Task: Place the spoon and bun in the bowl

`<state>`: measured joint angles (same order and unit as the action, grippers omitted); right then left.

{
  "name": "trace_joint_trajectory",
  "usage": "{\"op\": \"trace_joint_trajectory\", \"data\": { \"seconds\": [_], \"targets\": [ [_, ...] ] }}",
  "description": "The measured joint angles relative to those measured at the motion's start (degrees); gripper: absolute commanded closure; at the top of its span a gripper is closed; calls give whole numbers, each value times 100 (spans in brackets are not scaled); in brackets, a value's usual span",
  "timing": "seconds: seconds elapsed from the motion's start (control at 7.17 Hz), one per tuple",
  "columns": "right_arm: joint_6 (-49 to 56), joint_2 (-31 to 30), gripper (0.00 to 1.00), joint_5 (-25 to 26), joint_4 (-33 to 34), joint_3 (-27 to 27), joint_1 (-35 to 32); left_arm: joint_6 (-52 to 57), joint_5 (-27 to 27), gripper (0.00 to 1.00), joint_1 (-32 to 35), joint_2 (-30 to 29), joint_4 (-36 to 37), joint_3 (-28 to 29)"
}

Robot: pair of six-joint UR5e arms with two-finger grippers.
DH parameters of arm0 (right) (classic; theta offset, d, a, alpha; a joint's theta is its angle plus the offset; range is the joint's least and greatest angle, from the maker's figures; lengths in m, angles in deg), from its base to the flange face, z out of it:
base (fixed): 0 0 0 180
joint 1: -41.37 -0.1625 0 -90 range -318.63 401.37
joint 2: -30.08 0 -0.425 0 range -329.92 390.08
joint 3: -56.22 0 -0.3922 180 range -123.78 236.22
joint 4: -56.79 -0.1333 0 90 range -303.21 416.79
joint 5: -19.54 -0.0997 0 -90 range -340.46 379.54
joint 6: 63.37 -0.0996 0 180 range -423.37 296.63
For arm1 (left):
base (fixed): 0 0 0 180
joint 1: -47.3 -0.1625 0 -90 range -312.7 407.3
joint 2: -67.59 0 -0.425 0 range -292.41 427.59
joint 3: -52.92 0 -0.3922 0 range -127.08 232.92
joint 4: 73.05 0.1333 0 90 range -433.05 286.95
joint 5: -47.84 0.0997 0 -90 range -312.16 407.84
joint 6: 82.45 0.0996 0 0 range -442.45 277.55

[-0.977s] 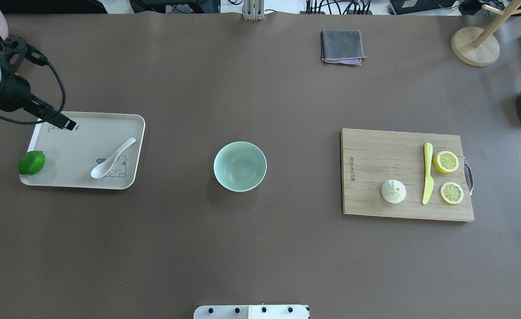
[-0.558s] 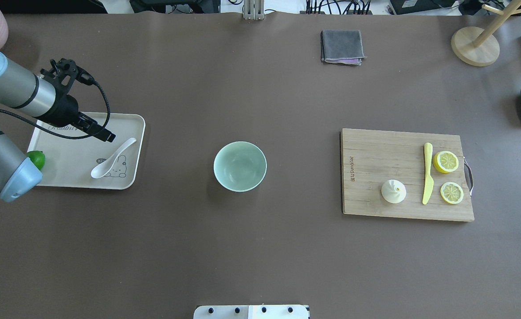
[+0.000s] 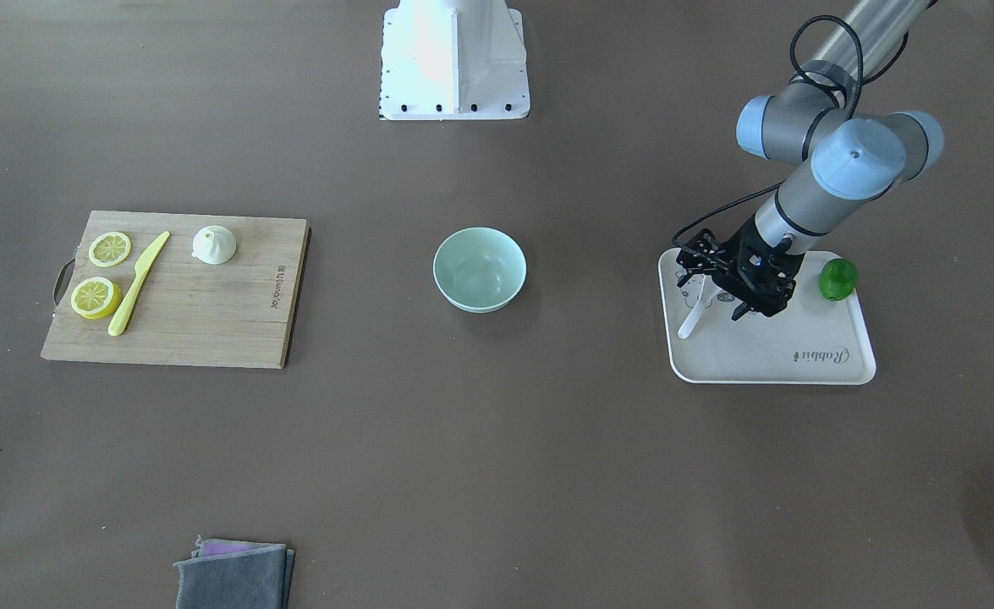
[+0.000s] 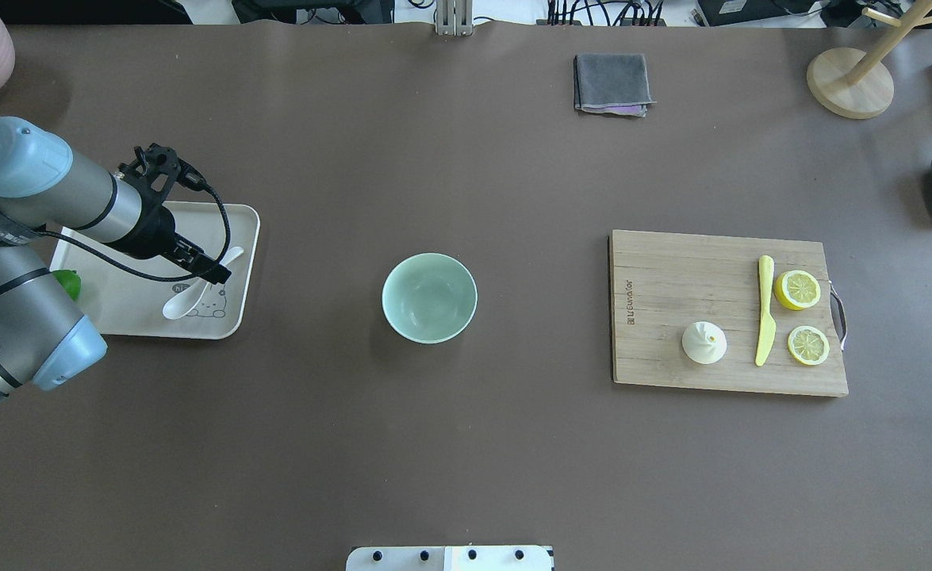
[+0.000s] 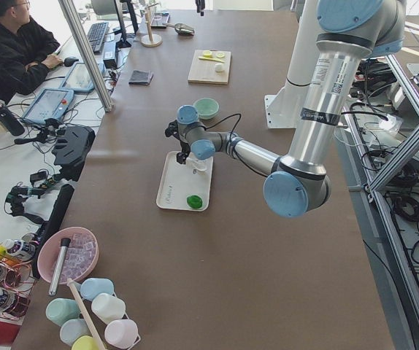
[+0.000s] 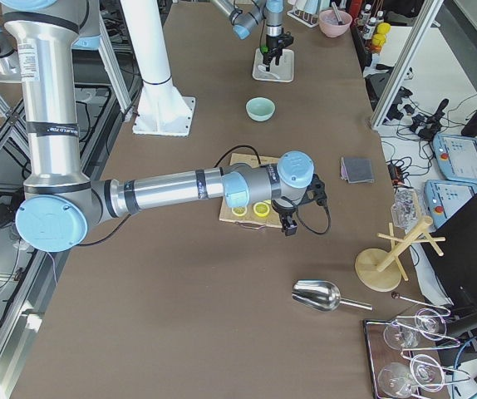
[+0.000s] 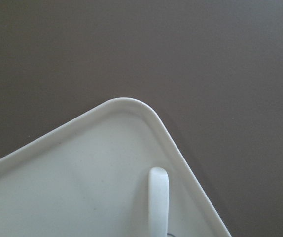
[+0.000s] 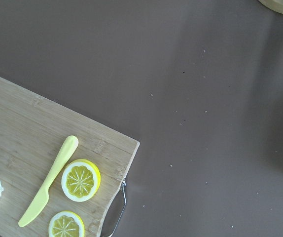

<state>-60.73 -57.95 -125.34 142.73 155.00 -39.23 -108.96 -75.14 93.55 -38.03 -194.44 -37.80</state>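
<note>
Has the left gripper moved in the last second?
Yes. In the overhead view the left gripper has crossed the tray from its far left corner toward the view's right, and is now over the spoon handle.

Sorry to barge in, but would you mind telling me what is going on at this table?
The left pincer hovers over the tray, right above the handle of the white spoon, which lies there, not yet lifted. The mint bowl in the middle is empty. The bun sits on the cutting board beside the knife and lemon halves. The right pincer hangs near that board's handle end.
</note>
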Motion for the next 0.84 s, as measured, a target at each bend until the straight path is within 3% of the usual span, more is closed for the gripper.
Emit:
{"op": "trace_joint_trajectory", "data": {
  "seconds": [0.14, 0.84],
  "targets": [
    [-22, 48, 0, -5, -28, 2, 87, 3, 13, 29, -37, -1, -4, 48],
    [-305, 196, 0, -22, -59, 50, 382, 6, 20, 38, -86, -3, -5, 116]
  ]
}}
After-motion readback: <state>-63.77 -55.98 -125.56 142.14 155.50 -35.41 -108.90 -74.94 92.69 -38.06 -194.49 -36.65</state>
